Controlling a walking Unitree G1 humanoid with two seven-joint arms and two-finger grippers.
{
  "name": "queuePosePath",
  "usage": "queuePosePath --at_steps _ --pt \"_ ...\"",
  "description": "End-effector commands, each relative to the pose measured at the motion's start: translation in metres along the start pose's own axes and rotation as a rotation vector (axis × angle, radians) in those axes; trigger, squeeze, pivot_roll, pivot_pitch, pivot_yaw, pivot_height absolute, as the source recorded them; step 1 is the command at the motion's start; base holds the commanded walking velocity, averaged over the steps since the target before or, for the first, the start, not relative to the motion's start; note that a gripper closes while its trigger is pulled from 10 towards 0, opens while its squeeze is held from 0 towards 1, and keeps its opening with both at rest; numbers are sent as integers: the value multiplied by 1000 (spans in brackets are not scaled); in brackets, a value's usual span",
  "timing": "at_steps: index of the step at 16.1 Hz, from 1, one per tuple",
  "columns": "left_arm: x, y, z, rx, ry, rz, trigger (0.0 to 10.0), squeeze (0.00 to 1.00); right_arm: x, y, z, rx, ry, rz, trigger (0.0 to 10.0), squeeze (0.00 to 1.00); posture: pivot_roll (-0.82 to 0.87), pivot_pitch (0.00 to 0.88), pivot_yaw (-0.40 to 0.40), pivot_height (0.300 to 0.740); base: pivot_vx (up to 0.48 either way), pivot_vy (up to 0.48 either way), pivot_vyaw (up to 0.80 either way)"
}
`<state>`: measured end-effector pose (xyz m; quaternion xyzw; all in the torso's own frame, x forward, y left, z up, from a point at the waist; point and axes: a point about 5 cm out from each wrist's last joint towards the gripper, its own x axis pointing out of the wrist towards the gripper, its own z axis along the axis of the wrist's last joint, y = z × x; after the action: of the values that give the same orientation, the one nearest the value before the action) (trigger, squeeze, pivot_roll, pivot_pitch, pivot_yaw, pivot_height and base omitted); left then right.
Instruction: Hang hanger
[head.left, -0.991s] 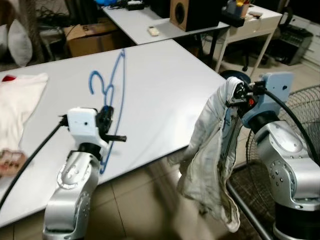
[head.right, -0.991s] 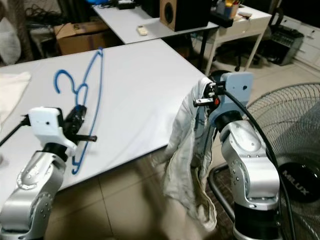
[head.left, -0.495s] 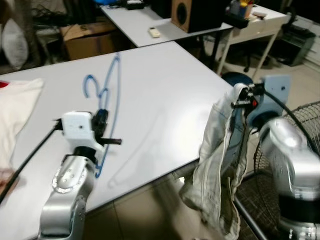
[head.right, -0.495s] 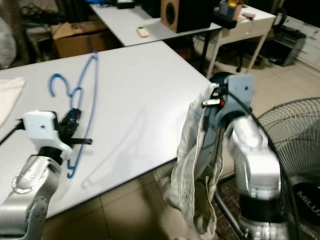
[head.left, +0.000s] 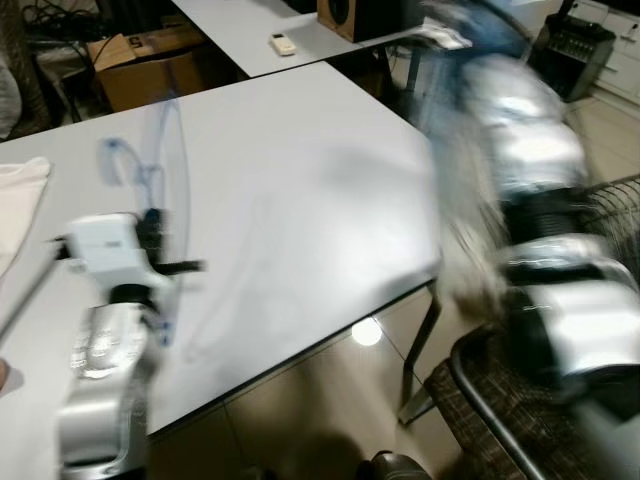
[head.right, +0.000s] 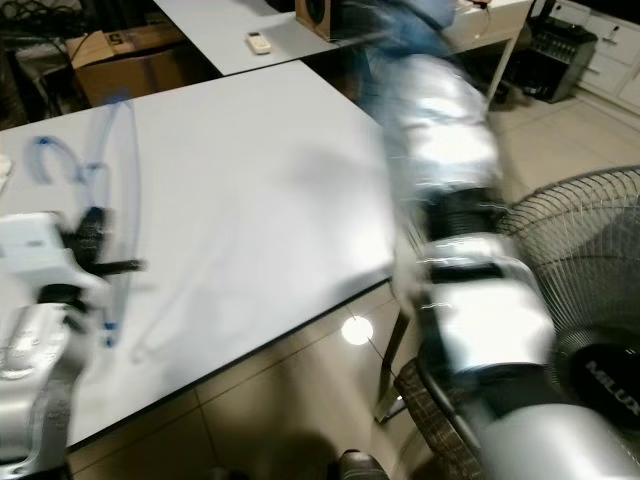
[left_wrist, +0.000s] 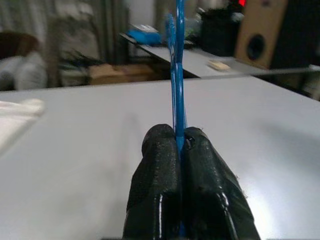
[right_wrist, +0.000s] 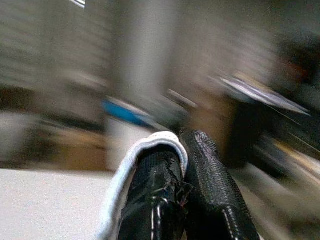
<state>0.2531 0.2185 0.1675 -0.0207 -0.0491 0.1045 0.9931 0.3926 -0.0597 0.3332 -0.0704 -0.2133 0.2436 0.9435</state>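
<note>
A thin blue hanger (left_wrist: 176, 75) stands upright over the white table (head.left: 300, 200), pinched at its shoulder by my left gripper (left_wrist: 180, 136), which is shut on it. In the eye views the left gripper (head.left: 152, 228) is at the table's near left, with the hanger (head.left: 168, 140) rising from it. My right gripper (right_wrist: 183, 145) is shut on the hem of a white garment (right_wrist: 125, 167). The right arm (head.left: 535, 160) is a blur raised at the table's right edge, and the garment (head.left: 462, 235) hangs smeared below it.
A white cloth (head.left: 20, 195) lies at the table's far left. A standing fan (head.right: 590, 300) is on the floor to the right. Behind are a second table (head.left: 230, 25) with a remote (head.left: 282, 42), a speaker (head.left: 350, 12) and a cardboard box (head.left: 140, 65).
The right arm has swung up and back with the garment and is now motion-blurred. The head camera has shifted. The left gripper keeps its hold on the hanger.
</note>
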Motion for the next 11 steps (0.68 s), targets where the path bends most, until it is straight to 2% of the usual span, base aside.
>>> queuePosePath --at_steps 1,2,3,4,5,6,7,8,9,11 --pt "1 10 7 18 -38 55 10000 0 8 54 64 -109 -313 316 10000 0 -63 34 17 740 0 0 0" --pt "0 23 11 31 -56 118 10000 0 -2 98 38 -196 -293 518 10000 0 -55 35 9 740 0 0 0" --pt "-1 33 14 43 -68 162 10000 0 -14 123 8 -258 -256 630 10000 0 -49 36 5 740 0 0 0" --pt "-2 36 14 49 -69 174 10000 0 -20 128 -7 -260 -219 652 10000 0 -49 36 5 740 0 0 0" --pt "-4 39 13 48 -57 179 10000 0 -29 132 -37 -242 -132 669 10000 0 -46 43 5 740 0 0 0" --pt "-5 39 12 48 -51 175 10000 0 -34 132 -48 -241 -100 674 10000 0 -48 46 9 740 0 0 0" --pt "-7 36 7 49 -30 145 10000 0 -50 129 -81 -276 19 680 10000 0 -49 51 14 740 0 0 0" --pt "-7 33 5 47 -23 132 10000 0 -57 125 -95 -301 70 671 10000 0 -50 51 15 740 0 0 0" --pt "-7 30 3 45 -13 113 10000 0 -67 112 -111 -307 145 620 10000 0 -52 55 24 740 0 0 0" --pt "-3 22 3 26 -3 60 10000 0 -70 72 -110 -195 158 427 10000 0 -57 58 35 740 0 0 0"
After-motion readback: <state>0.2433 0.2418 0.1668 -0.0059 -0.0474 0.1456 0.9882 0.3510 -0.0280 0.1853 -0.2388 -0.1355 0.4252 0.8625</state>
